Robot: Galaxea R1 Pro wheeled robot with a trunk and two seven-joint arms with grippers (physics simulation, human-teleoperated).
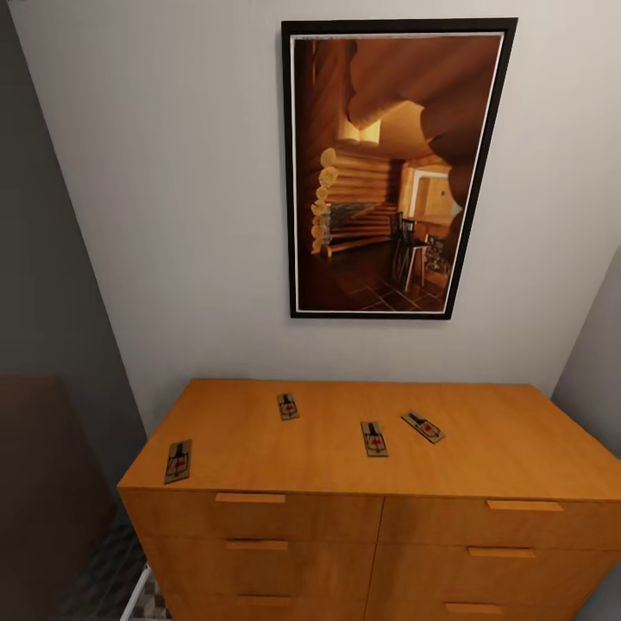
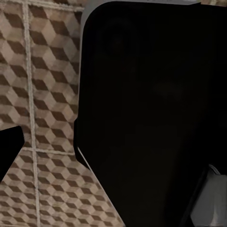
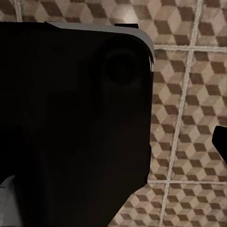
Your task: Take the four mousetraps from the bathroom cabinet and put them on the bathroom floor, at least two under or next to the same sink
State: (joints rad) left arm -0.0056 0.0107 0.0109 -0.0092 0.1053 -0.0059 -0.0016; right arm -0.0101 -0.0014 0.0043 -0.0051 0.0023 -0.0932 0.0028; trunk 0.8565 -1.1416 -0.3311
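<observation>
Wooden cabinet [image 1: 345, 448] bottom cut off; four mousetraps [image 1: 374, 439] atop.

A pale grey wall [image 1: 172, 216] stood straight ahead, lit softly and evenly. On it hung a tall picture [image 1: 392, 168] in a thin black frame, showing a log-cabin interior in warm browns with a stair and a lit doorway. To the left a darker grey wall [image 1: 43, 285] ran back at an angle, with a dark brown panel [image 1: 43, 483] low beside it. At the far right another grey wall edge [image 1: 595, 354] closed in. A strip of floor tiles [image 1: 108, 578] patterned with small cubes showed at lower left
</observation>
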